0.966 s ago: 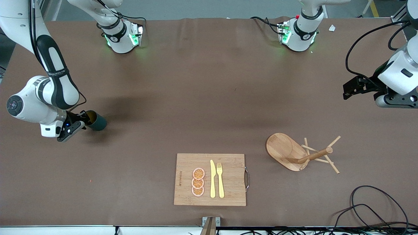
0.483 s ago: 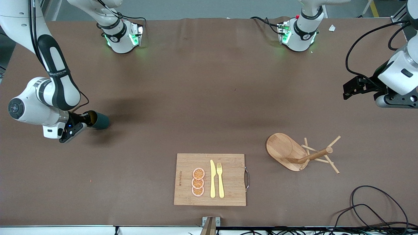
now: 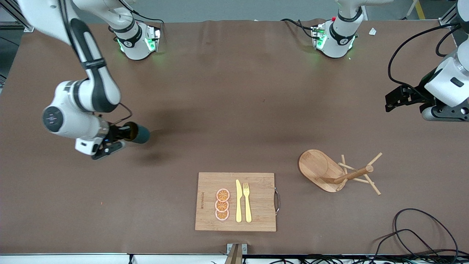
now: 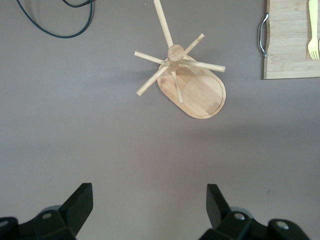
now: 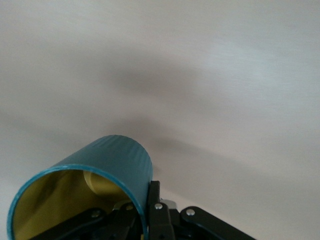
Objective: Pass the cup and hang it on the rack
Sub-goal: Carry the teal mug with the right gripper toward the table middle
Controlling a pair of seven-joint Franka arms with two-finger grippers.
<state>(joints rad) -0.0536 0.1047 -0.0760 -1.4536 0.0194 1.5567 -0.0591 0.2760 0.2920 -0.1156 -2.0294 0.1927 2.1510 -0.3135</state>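
My right gripper [image 3: 124,135] is shut on the rim of the dark teal cup [image 3: 139,134] and holds it on its side above the table at the right arm's end. In the right wrist view the cup [image 5: 105,165] shows its ribbed wall and yellow inside, with one finger [image 5: 154,197] outside the wall and one inside. The wooden rack [image 3: 339,172] stands on its oval base toward the left arm's end, and the left wrist view shows the rack [image 4: 185,75] from above. My left gripper [image 4: 147,202] is open and empty, waiting above the table near the left arm's end.
A rectangular cutting board [image 3: 256,216] with orange slices [image 3: 222,204], a yellow knife [image 3: 238,201] and a fork [image 3: 247,201] lies near the front camera, between the cup and the rack. Black cables [image 3: 417,234] lie at the table corner near the rack.
My right arm has carried the cup toward the middle of the table, away from the right arm's end. The left arm has not moved.
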